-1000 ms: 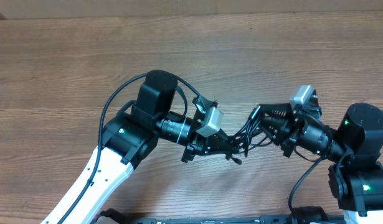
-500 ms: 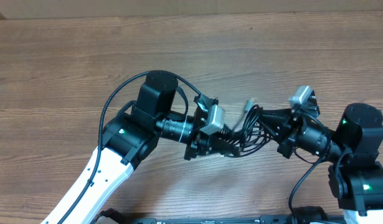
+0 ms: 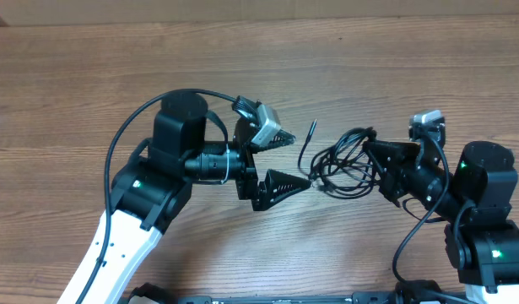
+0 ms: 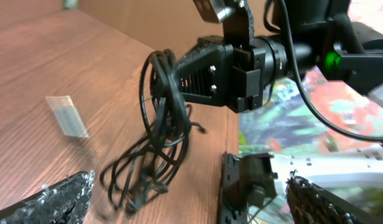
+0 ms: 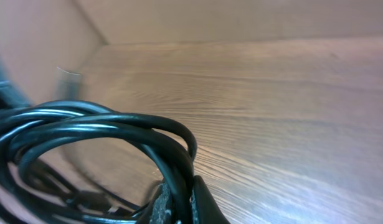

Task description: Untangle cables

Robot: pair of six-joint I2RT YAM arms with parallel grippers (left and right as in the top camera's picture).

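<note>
The cables point(image 3: 343, 162) form one knotted black bundle between the two arms, with one loose end point(image 3: 308, 135) sticking out to the left. My right gripper point(image 3: 370, 152) is shut on the bundle's right side. In the right wrist view its jaws point(image 5: 179, 202) pinch thick black loops of the cables point(image 5: 98, 124). My left gripper point(image 3: 299, 159) stands wide open just left of the bundle, with nothing between its fingers. In the left wrist view the cables point(image 4: 157, 146) hang from the right gripper point(image 4: 179, 65) above the wood, ahead of my open left gripper point(image 4: 191, 208).
The wooden table point(image 3: 158, 67) stretches wide behind and to the left. The small pale tip of the loose cable end is in the air beside the bundle. The table's front edge point(image 4: 238, 143) runs close beside the cables.
My left gripper has opened, let go of the bundle and drawn back to the left. The right gripper has closed on the cables and shifted slightly right.
</note>
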